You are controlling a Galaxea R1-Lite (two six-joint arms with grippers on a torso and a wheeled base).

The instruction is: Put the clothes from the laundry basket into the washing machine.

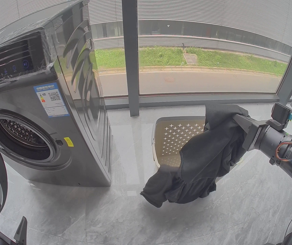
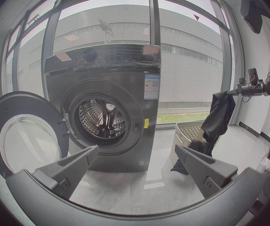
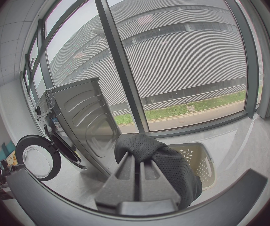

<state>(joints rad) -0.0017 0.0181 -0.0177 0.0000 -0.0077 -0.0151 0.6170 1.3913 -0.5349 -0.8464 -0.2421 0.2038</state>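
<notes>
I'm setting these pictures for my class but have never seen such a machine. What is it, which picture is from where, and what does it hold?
It is a two-armed robot. One picture looks down from its head; the other two come from cameras on its wrists. On the floor stand a washing machine, door open, and a laundry basket. The right claw is shut on a dark garment that hangs over the basket. The left claw is open and empty, facing the drum.

The washing machine's (image 1: 67, 96) drum mouth (image 1: 22, 138) stands open, its door (image 2: 25, 135) swung leftward; a floor strip (image 1: 130, 160) separates machine from laundry basket (image 1: 176, 133); a hanging dark garment (image 1: 203, 153) covers the basket's near rim.
</notes>
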